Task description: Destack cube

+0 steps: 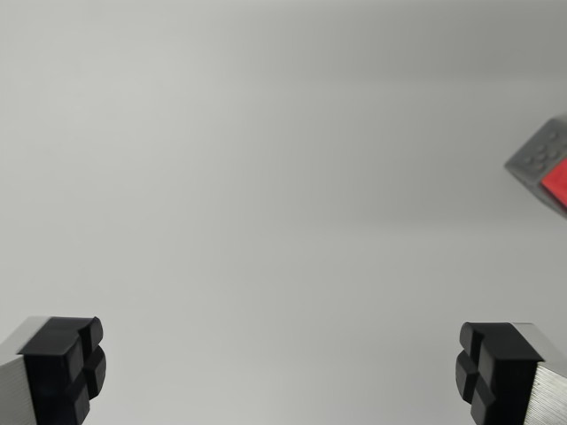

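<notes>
A stack of cubes point(545, 164) shows at the wrist view's right edge, cut off by the frame: a red block on top of a grey studded one. My gripper point(279, 367) is open, with its two black fingertips point(66, 363) at the bottom corners and nothing between them. The stack lies well up and to the right of the gripper, outside the gap between the fingers.
A plain light grey surface point(266, 177) fills the rest of the view. No other objects show.
</notes>
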Available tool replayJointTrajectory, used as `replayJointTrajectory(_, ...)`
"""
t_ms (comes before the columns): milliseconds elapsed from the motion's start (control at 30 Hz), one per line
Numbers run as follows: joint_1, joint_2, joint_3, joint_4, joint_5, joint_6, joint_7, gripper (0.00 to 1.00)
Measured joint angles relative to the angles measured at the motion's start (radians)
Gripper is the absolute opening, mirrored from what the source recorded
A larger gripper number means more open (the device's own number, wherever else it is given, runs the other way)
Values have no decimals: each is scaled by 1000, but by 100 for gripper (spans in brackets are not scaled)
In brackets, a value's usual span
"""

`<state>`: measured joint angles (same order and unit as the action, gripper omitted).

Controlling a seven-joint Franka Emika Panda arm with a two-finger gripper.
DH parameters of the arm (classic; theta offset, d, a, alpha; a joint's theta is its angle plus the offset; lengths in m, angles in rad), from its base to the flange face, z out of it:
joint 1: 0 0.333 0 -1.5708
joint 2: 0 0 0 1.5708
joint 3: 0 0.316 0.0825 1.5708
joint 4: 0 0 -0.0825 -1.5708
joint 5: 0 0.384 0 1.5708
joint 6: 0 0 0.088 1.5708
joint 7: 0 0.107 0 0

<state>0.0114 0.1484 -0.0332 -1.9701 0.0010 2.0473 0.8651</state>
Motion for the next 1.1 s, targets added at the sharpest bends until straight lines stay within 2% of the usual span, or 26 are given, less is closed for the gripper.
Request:
replayJointTrajectory(633, -2, 0, -3, -1, 0, 1, 3, 100)
replayJointTrajectory(900, -9, 0, -12, -13, 0, 14, 14, 100)
replayJointTrajectory(1100, -16, 0, -26, -26, 1, 29, 27, 100)
